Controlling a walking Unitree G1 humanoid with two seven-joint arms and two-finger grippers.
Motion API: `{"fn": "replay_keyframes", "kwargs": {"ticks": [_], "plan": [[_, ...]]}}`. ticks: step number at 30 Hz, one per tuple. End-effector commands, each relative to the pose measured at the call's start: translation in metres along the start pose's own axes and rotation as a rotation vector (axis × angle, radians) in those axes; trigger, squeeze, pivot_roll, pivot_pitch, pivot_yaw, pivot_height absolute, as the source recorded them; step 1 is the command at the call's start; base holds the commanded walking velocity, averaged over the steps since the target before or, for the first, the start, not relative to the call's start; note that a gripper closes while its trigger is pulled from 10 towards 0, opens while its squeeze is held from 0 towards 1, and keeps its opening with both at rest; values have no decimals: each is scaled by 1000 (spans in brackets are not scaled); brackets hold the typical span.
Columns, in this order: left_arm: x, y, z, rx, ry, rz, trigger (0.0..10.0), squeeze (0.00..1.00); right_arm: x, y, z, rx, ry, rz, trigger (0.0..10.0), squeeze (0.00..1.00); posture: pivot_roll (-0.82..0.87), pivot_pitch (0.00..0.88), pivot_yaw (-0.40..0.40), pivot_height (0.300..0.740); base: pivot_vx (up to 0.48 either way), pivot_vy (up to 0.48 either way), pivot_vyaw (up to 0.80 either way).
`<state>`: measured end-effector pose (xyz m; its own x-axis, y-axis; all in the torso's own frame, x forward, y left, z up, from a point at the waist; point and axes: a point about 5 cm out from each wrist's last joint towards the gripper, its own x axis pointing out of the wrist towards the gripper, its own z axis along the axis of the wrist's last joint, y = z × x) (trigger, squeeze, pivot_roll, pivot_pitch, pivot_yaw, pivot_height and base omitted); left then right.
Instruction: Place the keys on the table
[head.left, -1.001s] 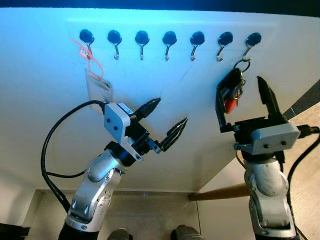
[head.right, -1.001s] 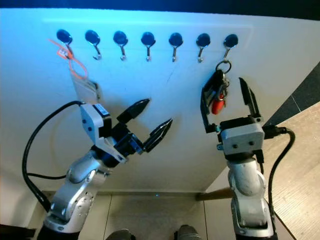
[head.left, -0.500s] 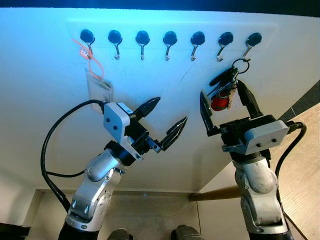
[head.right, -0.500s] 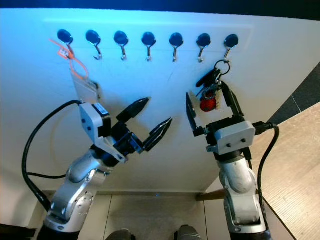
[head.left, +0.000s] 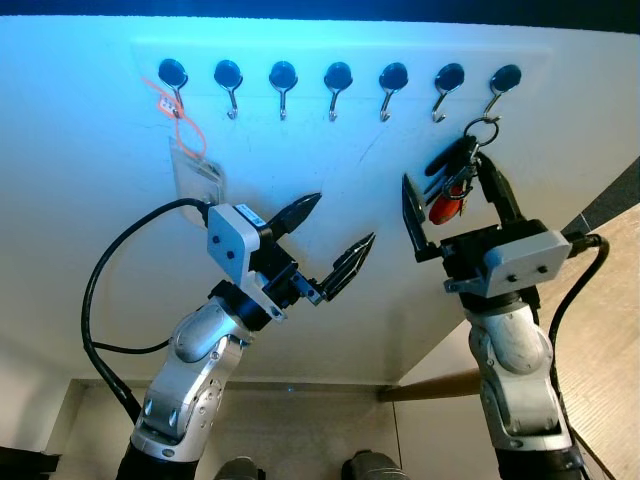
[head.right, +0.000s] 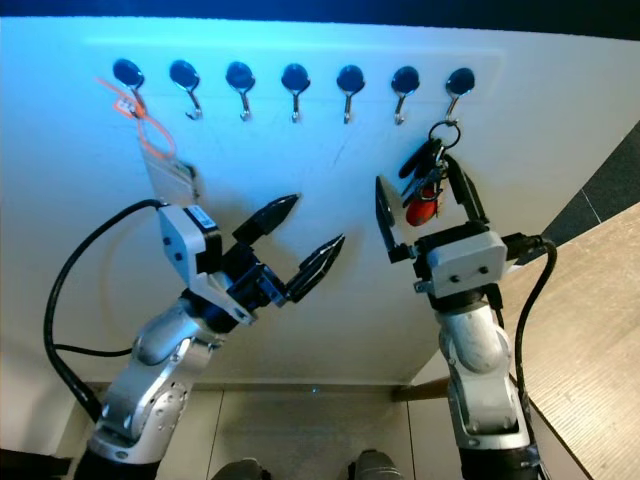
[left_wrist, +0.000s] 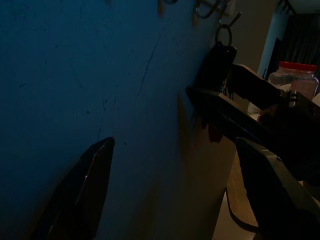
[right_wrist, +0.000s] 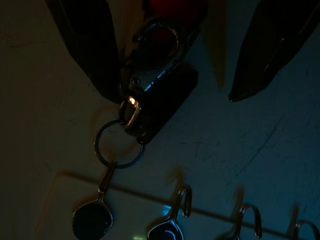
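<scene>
A bunch of keys (head.left: 452, 182) with a black fob and a red tag hangs by its ring (head.left: 481, 130) from the rightmost wall hook (head.left: 503, 80). My right gripper (head.left: 449, 186) is raised against the wall, open, with one finger on each side of the bunch; the keys tilt against its right finger. In the right wrist view the keys (right_wrist: 159, 92) and ring (right_wrist: 118, 146) lie between the two dark fingers (right_wrist: 87, 42). My left gripper (head.left: 340, 222) hovers open and empty near the wall's middle.
A row of several black hooks (head.left: 338, 78) runs along the white wall. An orange lanyard with a clear badge (head.left: 196, 168) hangs from the leftmost hook. A wooden table (head.right: 585, 330) stands at the right. My feet (head.left: 368, 466) are on the floor below.
My right gripper moved left around the keys, swinging the bunch to a tilt, then eased slightly back right. The left arm stayed still.
</scene>
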<state>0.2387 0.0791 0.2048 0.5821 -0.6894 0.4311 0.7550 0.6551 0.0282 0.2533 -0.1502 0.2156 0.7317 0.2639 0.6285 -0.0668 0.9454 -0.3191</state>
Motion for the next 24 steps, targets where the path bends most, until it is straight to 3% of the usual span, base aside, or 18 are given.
{"fn": "replay_keyframes", "kwargs": {"ticks": [1, 17, 18, 20, 21, 22, 23, 24], "plan": [[0, 0, 1, 3, -8, -2, 10000, 0, -1, -4, -1, -30, 2, -13, 10000, 0, 6, 110, 1, 740, 0, 0, 0], [0, -2, 1, 5, -7, 0, 10000, 0, 5, -1, -2, -94, -18, -14, 10000, 0, 7, 115, -4, 740, 0, 0, 0], [-1, -2, 1, 5, -6, -1, 10000, 0, 5, 0, -3, -96, -18, -12, 8706, 0, 8, 115, -6, 740, 0, 0, 0], [-1, -2, 1, 5, -6, -1, 10000, 0, 5, 0, -3, -97, -18, -11, 8706, 0, 8, 115, -6, 740, 0, 0, 0], [-1, -2, 1, 5, -5, -2, 10000, 0, 5, 0, -3, -97, -17, -10, 6824, 0, 10, 113, -7, 740, 0, 0, 0], [-1, -2, 1, 5, -5, -2, 10000, 0, 5, 0, -3, -97, -17, -10, 6824, 0, 10, 113, -7, 740, 0, 0, 0], [-1, -2, 1, 6, -4, -2, 10000, 0, 5, 1, -3, -96, -16, -11, 5137, 0, 11, 110, -8, 740, 0, 0, 0], [-2, -2, 1, 7, -4, -4, 10000, 0, 4, 1, -3, -95, -15, -12, 5137, 0, 12, 108, -9, 740, 0, 0, 0]]}}
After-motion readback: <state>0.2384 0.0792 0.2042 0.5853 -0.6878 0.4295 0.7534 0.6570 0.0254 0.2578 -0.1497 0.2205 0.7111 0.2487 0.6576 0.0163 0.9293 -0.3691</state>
